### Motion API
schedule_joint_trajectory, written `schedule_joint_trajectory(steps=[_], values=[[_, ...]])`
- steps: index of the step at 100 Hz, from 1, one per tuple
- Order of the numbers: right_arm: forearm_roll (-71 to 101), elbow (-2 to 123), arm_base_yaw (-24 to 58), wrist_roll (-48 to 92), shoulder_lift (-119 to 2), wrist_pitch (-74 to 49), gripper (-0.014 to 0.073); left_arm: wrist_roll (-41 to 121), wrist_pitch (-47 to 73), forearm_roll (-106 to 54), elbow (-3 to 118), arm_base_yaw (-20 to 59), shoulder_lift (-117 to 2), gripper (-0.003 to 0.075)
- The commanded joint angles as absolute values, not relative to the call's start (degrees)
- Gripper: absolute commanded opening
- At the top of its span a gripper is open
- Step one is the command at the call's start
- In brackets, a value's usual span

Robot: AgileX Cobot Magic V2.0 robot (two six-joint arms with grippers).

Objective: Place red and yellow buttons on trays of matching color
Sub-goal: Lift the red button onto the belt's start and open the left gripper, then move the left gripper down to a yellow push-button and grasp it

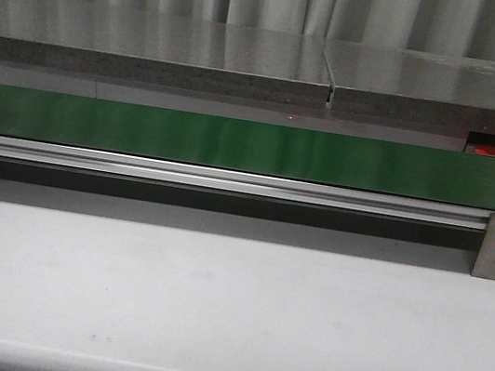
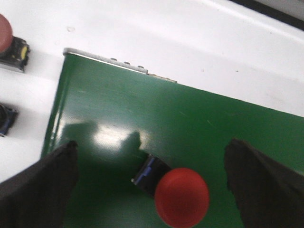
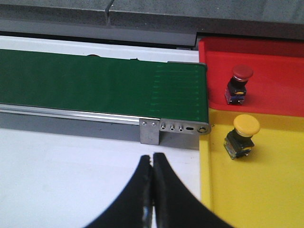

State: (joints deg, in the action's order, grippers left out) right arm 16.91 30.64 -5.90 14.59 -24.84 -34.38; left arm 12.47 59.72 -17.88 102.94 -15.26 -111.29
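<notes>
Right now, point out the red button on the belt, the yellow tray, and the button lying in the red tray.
Red button on belt [image 2: 182, 196]: left wrist view, on its red cap.
Yellow tray [image 3: 266, 190]: right wrist view, on its bare floor.
Button in red tray [image 3: 242, 72]: right wrist view, on its dark-red cap.

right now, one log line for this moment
left gripper: open over red button on green belt | right gripper: shut, empty | red tray: one red button

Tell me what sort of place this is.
Most likely a lab mock-up of a factory sorting line. A long green conveyor belt on an aluminium rail crosses a white table; at its end sit a red tray and a yellow tray, each holding a matching push-button.
</notes>
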Motion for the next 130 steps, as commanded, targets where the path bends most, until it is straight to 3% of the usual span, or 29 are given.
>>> schedule_joint_trajectory(steps=[1, 63, 130], values=[[17.7, 32.2, -6.1, 15.0, -24.9, -30.3, -0.0067, 12.3, 59.0, -15.5, 105.8, -16.5, -107.1, 0.0603], [17.7, 32.2, -6.1, 15.0, -24.9, -30.3, -0.0067, 11.6, 57.5, -11.7, 102.4, -34.7, -107.0, 0.0600], [17.7, 32.2, -6.1, 15.0, -24.9, -30.3, -0.0067, 16.6, 48.3, -11.5, 98.8, -36.0, -117.2, 0.0600]])
